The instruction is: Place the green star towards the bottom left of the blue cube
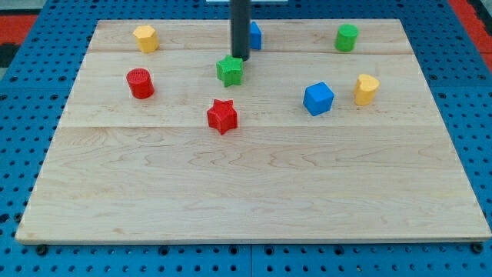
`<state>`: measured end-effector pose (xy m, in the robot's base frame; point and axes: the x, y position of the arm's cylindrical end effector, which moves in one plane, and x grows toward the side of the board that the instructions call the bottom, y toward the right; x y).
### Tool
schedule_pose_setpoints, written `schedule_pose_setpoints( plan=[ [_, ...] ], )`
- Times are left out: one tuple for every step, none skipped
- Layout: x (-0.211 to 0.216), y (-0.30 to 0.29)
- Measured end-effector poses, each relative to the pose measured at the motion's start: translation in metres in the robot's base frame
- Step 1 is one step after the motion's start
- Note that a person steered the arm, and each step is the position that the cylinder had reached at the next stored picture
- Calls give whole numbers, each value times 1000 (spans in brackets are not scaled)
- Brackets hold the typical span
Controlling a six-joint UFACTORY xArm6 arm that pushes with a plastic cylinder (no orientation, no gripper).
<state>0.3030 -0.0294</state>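
Moving just behind the green star (229,71), my tip (240,58), no hand fitted, blue cube (318,98) well right

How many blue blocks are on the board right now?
2: a blue cube at the view's right of centre, and another blue block near the top, partly hidden behind the rod, shape unclear.

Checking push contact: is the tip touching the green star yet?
Cannot tell. In the camera view my tip ends right at the green star's upper edge, no gap visible, but overlap could be perspective.
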Motion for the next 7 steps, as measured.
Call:
schedule_pose_setpoints(
  plan=[
    [29,-15],
    [36,-7],
    [34,-55],
    [12,-54],
    [13,-120],
    [1,-140],
    [27,-141]
  ],
)
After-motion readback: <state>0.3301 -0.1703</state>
